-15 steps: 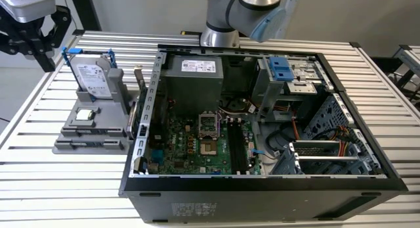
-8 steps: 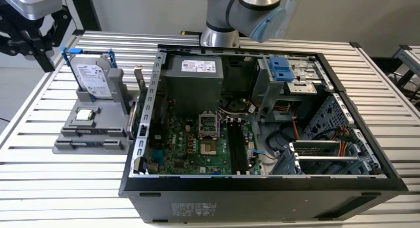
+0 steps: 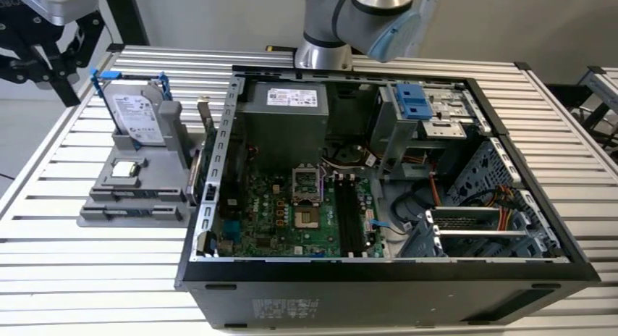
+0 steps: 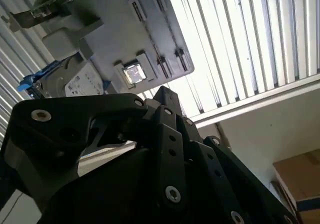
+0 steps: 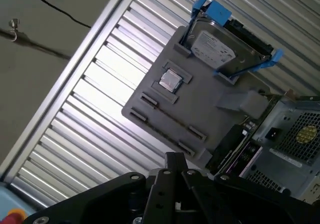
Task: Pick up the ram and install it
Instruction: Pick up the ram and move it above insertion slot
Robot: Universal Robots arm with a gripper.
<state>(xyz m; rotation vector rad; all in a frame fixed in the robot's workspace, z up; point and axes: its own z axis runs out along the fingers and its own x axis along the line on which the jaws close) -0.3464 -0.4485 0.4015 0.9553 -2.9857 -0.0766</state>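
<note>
On the gray holder's (image 5: pixel 150 91) edge nearest the computer case (image 5: pixel 292 134), a circuit card (image 5: pixel 231 143) stands, well apart from the gripper (image 5: pixel 175 160), its fingers clenched together on nothing.

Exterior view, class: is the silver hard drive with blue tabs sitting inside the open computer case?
No: the hard drive stands on the grey holder beside the computer case, on the exterior view's left.
</note>
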